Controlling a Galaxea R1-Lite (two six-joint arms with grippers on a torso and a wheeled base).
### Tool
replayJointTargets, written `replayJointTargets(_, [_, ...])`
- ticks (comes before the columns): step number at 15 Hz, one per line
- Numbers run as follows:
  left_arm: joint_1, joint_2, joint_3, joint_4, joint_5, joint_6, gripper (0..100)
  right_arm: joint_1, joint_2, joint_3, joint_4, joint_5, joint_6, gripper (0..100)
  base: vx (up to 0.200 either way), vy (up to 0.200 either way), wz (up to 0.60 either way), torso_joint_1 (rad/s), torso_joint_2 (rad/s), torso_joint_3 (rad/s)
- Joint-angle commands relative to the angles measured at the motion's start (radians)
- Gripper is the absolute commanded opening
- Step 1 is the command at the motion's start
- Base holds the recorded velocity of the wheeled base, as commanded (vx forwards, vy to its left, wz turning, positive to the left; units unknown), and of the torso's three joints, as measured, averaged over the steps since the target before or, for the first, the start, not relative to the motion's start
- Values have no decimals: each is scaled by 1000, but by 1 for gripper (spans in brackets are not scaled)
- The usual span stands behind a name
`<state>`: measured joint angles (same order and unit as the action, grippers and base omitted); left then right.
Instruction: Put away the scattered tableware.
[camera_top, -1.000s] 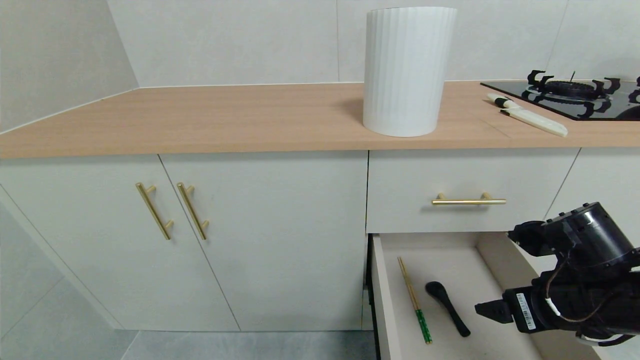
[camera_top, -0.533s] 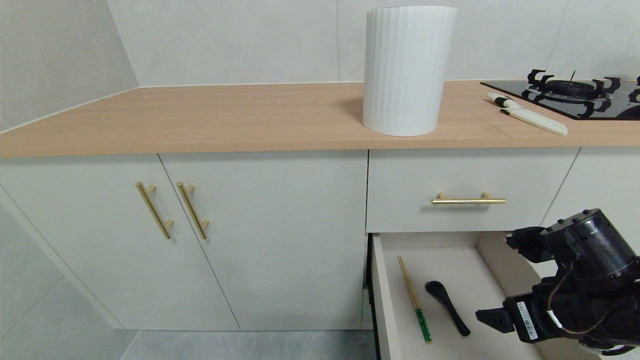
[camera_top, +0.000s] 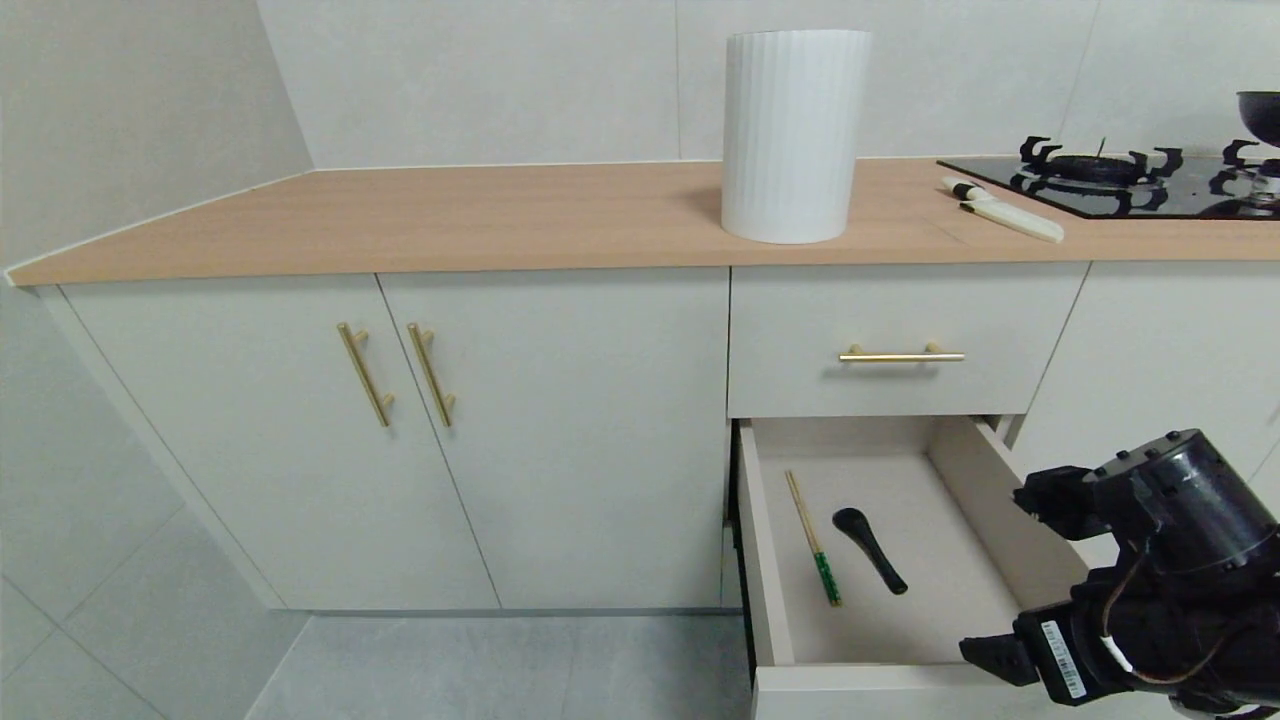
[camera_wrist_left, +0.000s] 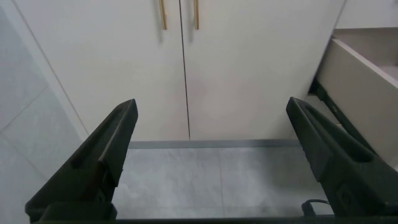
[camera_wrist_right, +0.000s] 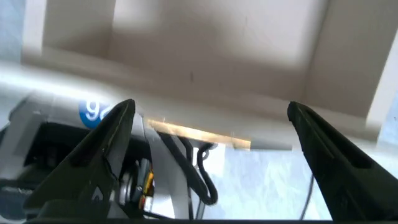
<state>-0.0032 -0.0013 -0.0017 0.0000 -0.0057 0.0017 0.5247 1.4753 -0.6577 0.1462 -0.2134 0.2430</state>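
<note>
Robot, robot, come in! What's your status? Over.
Left gripper and right gripper open, empty. Chopsticks and spoon in open drawer. Knife on counter.

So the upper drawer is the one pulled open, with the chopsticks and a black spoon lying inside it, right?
Not quite. It is the lower drawer that is pulled open; the upper drawer, the one with the gold handle, is shut. The chopsticks and the black spoon do lie inside the open one, side by side, as the head view shows.

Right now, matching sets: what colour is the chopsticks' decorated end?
Green, on pale wooden chopsticks; clearest in head view.
</note>
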Motion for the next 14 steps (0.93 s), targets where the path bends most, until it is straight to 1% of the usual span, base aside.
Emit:
replayJointTargets(1, [0,1,0,0,0,0,100,3,-3,3,0,0,-4,100,0,0,0,0,0,0])
replayJointTargets(2, [0,1,0,2,0,0,100,21,-23,9,1,0,-11,100,0,0,0,0,0,0])
replayJointTargets(4, [0,1,0,2,0,0,100,58,-59,7,50,2,-25,100,0,0,0,0,0,0])
replayJointTargets(8, [0,1,0,2,0,0,100,112,-46,10,145,3,-33,100,0,0,0,0,0,0])
replayJointTargets(10, [0,1,0,0,0,0,100,143,0,10,217,6,-37,100,0,0,0,0,0,0])
replayJointTargets(13, [0,1,0,0,0,0,100,159,56,15,233,8,-34,100,0,0,0,0,0,0])
replayJointTargets(14, [0,1,0,0,0,0,100,161,114,18,231,6,-33,100,0,0,0,0,0,0])
